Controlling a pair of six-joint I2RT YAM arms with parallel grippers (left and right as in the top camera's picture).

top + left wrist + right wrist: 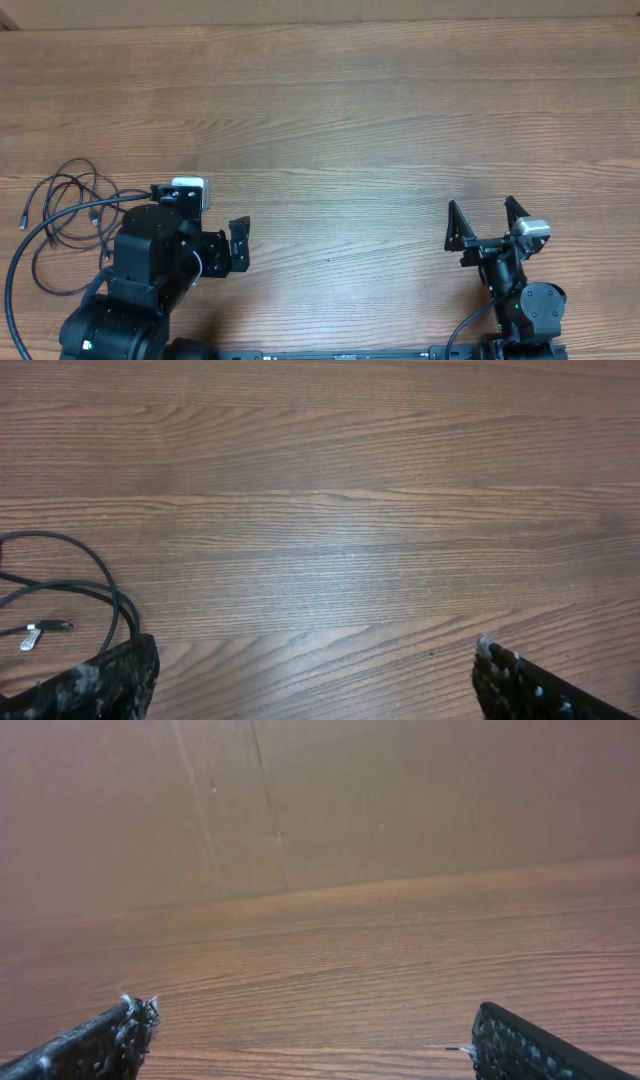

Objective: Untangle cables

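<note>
Black cords, thin: the cables (70, 215) lie in loose overlapping loops, all in one tangle. A silver plug (22, 222) sits at the tangle's outer fringe.

Wood-grain surface (380, 120): bare everywhere on the side of the tangle toward the right arm.

Left hand (237, 245): fingers spread wide, nothing between them. It is just beside the tangle and points away from it. In its wrist view the nearest loops (95, 585) curve right up to one fingertip (120, 670).

Left arm (150, 260): its body hangs over the tangle's near side and hides some of the strands.

Right hand (485, 222): fingers likewise apart and empty, well apart from the tangle.

Hazards, as I judge them:
- A pinch into the crossed loops would likely catch two strands at once. That would drag the whole bundle instead of freeing one cord.
- The left arm turning above the hidden strands could snag a loop and pull the knot tighter.
- Cords this thin may slip out of the broad fingers.

Room:
- There is wide open wood beyond the tangle, good for laying strands out.
- On the tangle's far side a cardboard wall (300, 800) bounds the surface.
- The surface edge on the tangle's outer side falls outside the overhead view, so the margin there is unknown.
</note>
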